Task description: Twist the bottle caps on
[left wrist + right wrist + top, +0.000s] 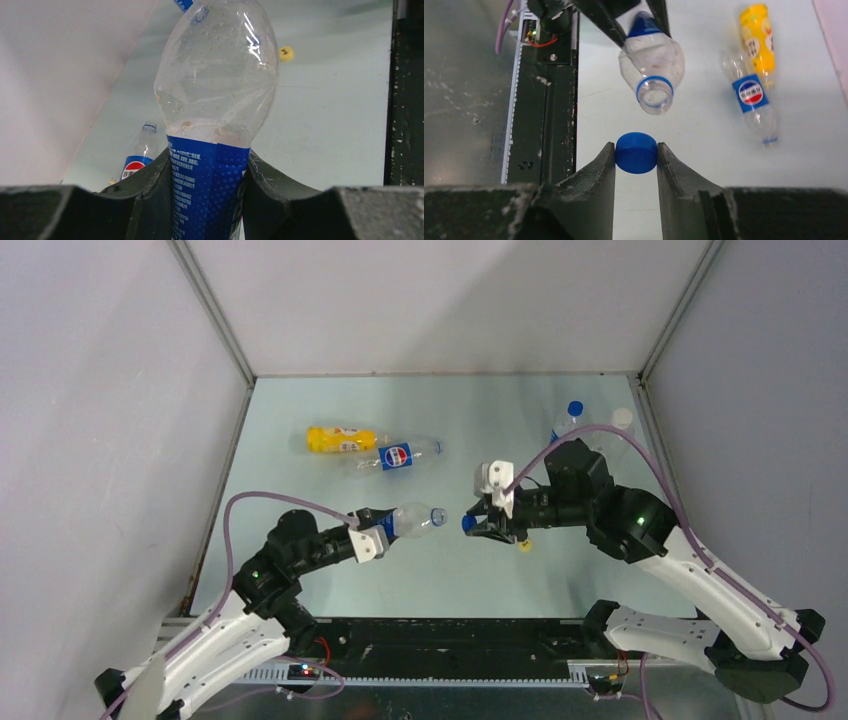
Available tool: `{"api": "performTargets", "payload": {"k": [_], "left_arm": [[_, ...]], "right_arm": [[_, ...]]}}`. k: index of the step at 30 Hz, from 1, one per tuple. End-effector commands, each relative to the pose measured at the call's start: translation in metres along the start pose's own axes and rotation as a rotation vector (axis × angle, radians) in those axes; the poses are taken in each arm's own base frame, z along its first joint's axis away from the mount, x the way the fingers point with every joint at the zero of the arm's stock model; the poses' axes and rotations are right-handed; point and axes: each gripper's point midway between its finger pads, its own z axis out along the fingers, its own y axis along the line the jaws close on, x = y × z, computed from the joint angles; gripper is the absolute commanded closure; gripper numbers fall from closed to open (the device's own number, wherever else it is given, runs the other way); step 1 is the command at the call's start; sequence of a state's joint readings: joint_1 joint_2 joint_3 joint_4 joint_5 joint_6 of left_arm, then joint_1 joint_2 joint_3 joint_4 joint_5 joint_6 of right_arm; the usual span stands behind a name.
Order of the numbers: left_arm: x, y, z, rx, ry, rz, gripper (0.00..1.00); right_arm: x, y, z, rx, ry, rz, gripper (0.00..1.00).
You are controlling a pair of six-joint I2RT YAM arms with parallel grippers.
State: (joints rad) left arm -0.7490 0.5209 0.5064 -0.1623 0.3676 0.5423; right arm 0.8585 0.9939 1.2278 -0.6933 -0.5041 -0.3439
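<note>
My left gripper is shut on a clear bottle with a blue label, holding it level above the table with its open mouth toward the right. In the left wrist view, the jaws clamp the label of that bottle. My right gripper is shut on a blue cap, a short gap from the mouth. In the right wrist view, the cap sits between the fingertips, just below the uncapped bottle mouth. A yellow cap lies on the table under the right gripper.
A yellow-orange bottle and a second blue-labelled bottle lie side by side at the back left, both without caps. At the back right, a clear bottle with a blue cap and a white-capped bottle stand behind the right arm.
</note>
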Motion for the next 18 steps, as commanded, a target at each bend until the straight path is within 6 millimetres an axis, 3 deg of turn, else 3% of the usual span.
{"api": "performTargets", "payload": {"k": [1,12,18], "left_arm": [[-0.027,-0.003,0.000,0.068,-0.070,0.042,0.77],[-0.036,-0.012,-0.001,0.151,-0.076,0.043,0.80],[-0.038,-0.014,-0.001,0.173,-0.064,0.024,0.88]], "right_arm": [[-0.028,0.010,-0.002,-0.061,-0.091,-0.291,1.00],[-0.030,0.014,0.010,-0.070,-0.082,-0.501,1.00],[-0.022,0.017,0.018,-0.067,-0.071,-0.632,1.00]]}}
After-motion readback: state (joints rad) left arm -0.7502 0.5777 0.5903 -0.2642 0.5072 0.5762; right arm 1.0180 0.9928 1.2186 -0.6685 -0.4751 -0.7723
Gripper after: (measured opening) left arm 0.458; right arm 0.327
